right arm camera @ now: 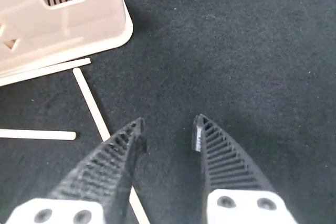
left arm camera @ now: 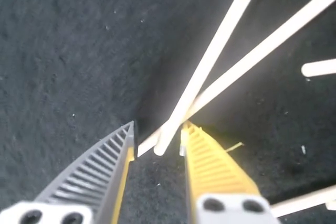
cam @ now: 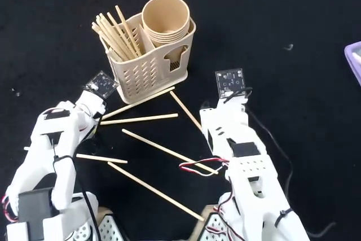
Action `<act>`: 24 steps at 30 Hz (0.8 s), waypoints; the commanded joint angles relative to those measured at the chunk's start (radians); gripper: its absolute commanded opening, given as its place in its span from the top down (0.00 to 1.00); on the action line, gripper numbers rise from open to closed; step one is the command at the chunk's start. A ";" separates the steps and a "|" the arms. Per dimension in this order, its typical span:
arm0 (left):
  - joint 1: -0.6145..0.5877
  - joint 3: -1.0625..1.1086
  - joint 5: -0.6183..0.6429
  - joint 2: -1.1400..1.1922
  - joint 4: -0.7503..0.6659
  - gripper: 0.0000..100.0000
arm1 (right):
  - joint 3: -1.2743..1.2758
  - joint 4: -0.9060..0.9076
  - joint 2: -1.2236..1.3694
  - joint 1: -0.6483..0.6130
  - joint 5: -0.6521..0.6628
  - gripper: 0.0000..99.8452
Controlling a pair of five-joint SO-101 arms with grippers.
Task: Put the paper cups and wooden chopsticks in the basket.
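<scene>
Although the high view shows paper cups (cam: pixel 165 18) inside the basket (cam: pixel 152 69), wrist views reveal the left gripper (left arm camera: pixel 157 125) gaping around 2 crossed chopsticks (left arm camera: pixel 209 61), the right gripper (right arm camera: pixel 169 121) released.

Overhead, downward wrist close-ups; basket (cam: pixel 144 74) shared.

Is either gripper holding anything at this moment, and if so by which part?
Nothing is held. The left gripper is open around the ends of two chopsticks on the cloth; the right gripper is open above cloth.
</scene>
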 commanded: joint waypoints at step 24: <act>0.056 0.044 -0.040 0.002 -0.029 0.91 | -0.008 -0.026 -0.031 0.017 -0.008 0.85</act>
